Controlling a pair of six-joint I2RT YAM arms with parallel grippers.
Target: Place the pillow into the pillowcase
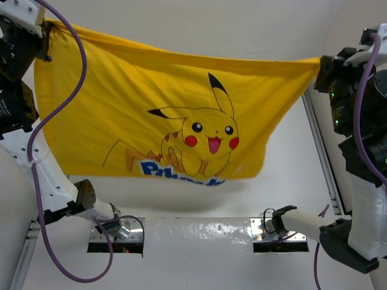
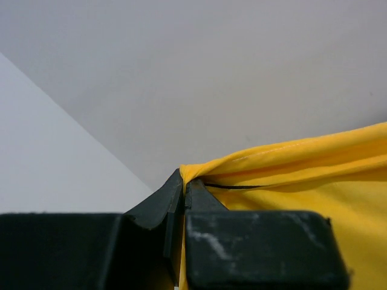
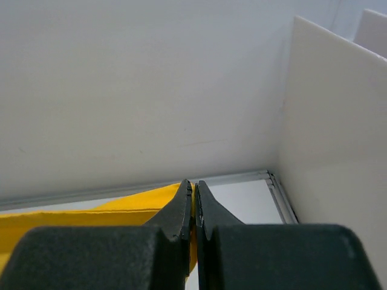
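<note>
The yellow pillowcase point(image 1: 121, 103) with the Pikachu print hangs spread in the air above the table, stretched between both arms. My left gripper point(image 1: 43, 27) is shut on its upper left corner; in the left wrist view the gripper point(image 2: 184, 181) pinches a fold of the yellow pillowcase point(image 2: 302, 181). My right gripper point(image 1: 323, 63) is shut on the upper right corner; in the right wrist view the gripper point(image 3: 193, 184) has the pillowcase point(image 3: 91, 214) pressed between its jaws. The pillowcase's lower edge sags toward the arm bases. The pillow is out of view.
The white table point(image 1: 290, 157) lies under the hanging fabric, with a metal rail point(image 1: 320, 157) along its right side. White walls close the back and right point(image 3: 332, 133). Purple cables point(image 1: 42, 181) loop beside the left arm. The arm bases point(image 1: 115, 232) sit at the near edge.
</note>
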